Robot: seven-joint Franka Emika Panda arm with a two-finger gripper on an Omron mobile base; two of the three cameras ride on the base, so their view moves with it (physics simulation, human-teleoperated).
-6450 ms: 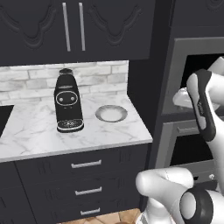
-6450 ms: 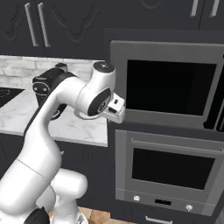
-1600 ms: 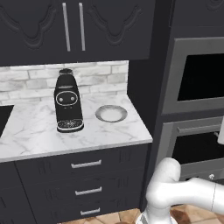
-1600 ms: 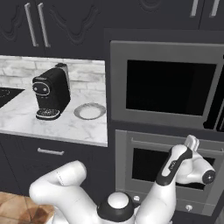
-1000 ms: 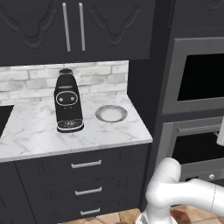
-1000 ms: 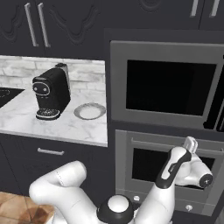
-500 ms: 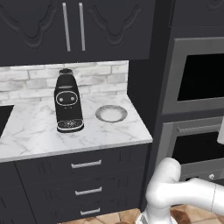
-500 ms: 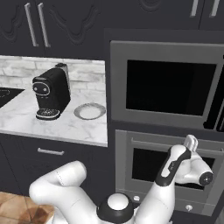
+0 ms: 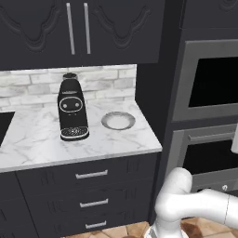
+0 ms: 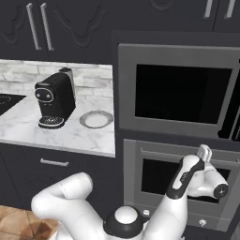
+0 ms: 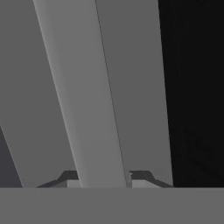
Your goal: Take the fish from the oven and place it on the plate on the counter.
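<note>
The oven (image 10: 183, 174) is the lower dark grey unit, and its drop-down door is closed, so the fish is hidden. My gripper (image 10: 204, 151) is at the door's top edge, on the right part of the bar handle (image 10: 161, 153). In the hand view the grey handle (image 11: 87, 109) runs between my two fingertips, and the gripper (image 11: 103, 175) is shut on it. The plate (image 9: 118, 120) lies bare on the counter (image 9: 37, 144) near its right end, also seen as the plate (image 10: 96, 119) left of the oven column.
A black coffee machine (image 9: 72, 109) stands on the counter left of the plate. A second built-in unit with a dark window (image 10: 183, 91) sits above the oven. Dark drawers with silver handles (image 9: 91, 175) run below the counter, and dark wall cabinets hang above it.
Several seconds ago the arm was raised before the upper unit; it has come down to the lower oven's handle. Over the last second the hand has barely moved.
</note>
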